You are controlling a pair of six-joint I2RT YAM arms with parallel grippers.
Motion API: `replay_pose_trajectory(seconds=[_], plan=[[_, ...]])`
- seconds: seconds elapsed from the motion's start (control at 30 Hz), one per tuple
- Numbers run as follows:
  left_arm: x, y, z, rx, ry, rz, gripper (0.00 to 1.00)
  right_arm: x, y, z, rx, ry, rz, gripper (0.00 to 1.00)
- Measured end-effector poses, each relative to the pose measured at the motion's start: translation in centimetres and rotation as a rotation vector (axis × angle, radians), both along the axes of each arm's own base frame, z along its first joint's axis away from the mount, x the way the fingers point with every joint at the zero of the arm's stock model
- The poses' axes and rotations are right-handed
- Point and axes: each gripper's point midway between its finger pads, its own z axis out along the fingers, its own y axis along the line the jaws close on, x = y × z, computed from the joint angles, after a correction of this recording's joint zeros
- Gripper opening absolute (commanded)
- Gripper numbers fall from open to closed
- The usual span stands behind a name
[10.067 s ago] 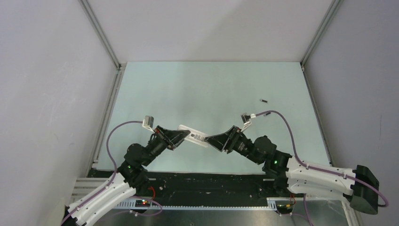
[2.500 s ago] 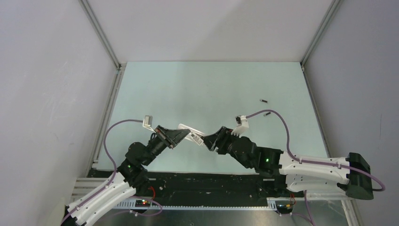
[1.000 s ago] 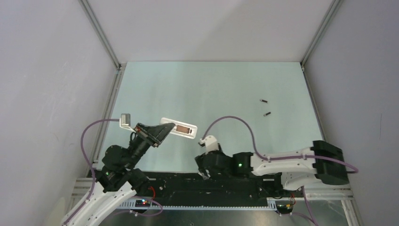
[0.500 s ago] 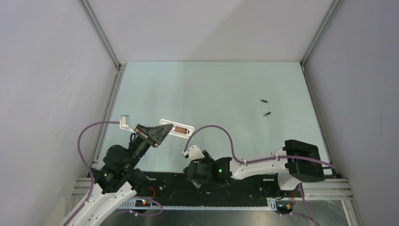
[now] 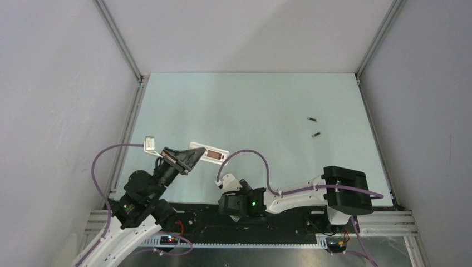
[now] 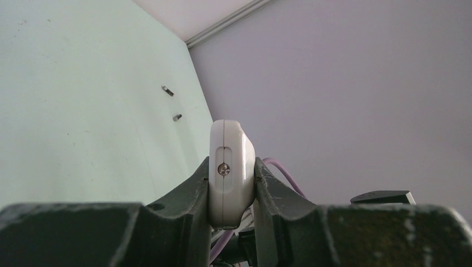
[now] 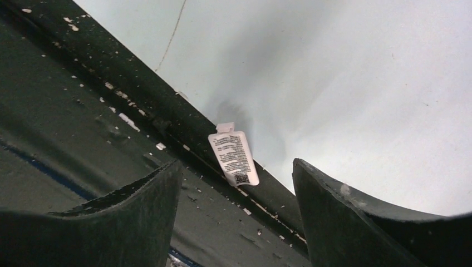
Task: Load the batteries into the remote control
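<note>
**A:** Hazards from here, left to right?

**B:** Lower left of the top view: slippage of the remote control (image 5: 211,153). Gripped at one end only by the left pincer (image 5: 192,157), out over the worktop (image 5: 250,100), with the brownish opening of the recess visible from above. Probable cause: downward force while seating a cell, with no support under the free end.
Lower centre: loss of the cover plate (image 7: 234,158), lying at the very near edge of the worktop against the dark frame. Probable cause: a nudge from the fingers above it.
Right of centre: rolling or ejection of the batteries (image 5: 316,134), loose on the worktop, near each other and well apart from the remote control. Probable cause: an off-centre squeeze on so thin a cylinder.
Also possible: reversed polarity. Paler ends too small to read here.

**A:** Pincer condition?

**B:** Left pincer: clenched on the remote control, pressing on two opposite sides. Seen end-on in the wrist view, seam and screw facing the camera.
Right pincer (image 7: 236,167): spread wide, grasping nothing, in contact with nothing visible. Poised over the cover plate at the bottom of the top view, far from the batteries.
</note>
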Motion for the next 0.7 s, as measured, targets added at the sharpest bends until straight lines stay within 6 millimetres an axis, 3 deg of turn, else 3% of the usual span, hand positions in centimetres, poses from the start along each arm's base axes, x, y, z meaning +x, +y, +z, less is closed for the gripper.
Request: replay_pose_trajectory(seconds=[0.37, 0.7], plan=[[0.5, 0.0, -0.7, 0.024, 0.018, 0.018, 0.0, 1.1, -0.4, -1.0, -0.029, -0.013, -0.044, 0.72], [0.7, -0.2, -1.1, 0.042, 0.025, 0.019, 0.0, 1.2, -0.6, -1.9, -0.053, -0.015, -0.056, 0.57]])
